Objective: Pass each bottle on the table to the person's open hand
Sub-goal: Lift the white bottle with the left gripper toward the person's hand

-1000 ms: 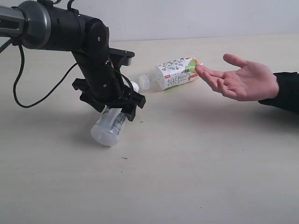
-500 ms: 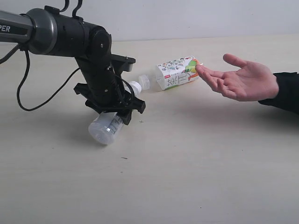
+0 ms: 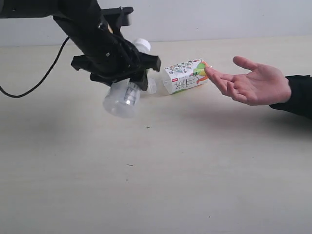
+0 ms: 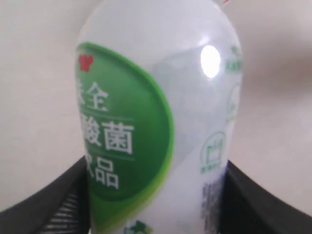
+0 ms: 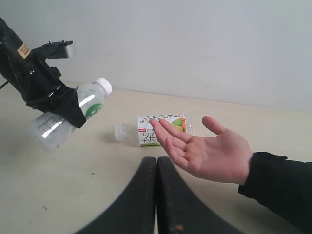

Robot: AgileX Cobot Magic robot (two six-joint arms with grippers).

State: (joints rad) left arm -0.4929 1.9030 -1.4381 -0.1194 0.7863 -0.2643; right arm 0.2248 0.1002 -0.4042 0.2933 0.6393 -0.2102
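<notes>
At upper left, the white bottle (image 3: 119, 100), clamped by the left gripper (image 3: 124, 80), has been raised for handover.

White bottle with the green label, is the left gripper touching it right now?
Touching. The left wrist view shows the black fingers of the left gripper pressed against both sides of the white bottle.

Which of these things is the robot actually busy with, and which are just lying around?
Part of the job: white bottle, held by the left gripper; flowery bottle on the table; open hand.
Just there: black cable; shut right gripper; dark specks.
</notes>
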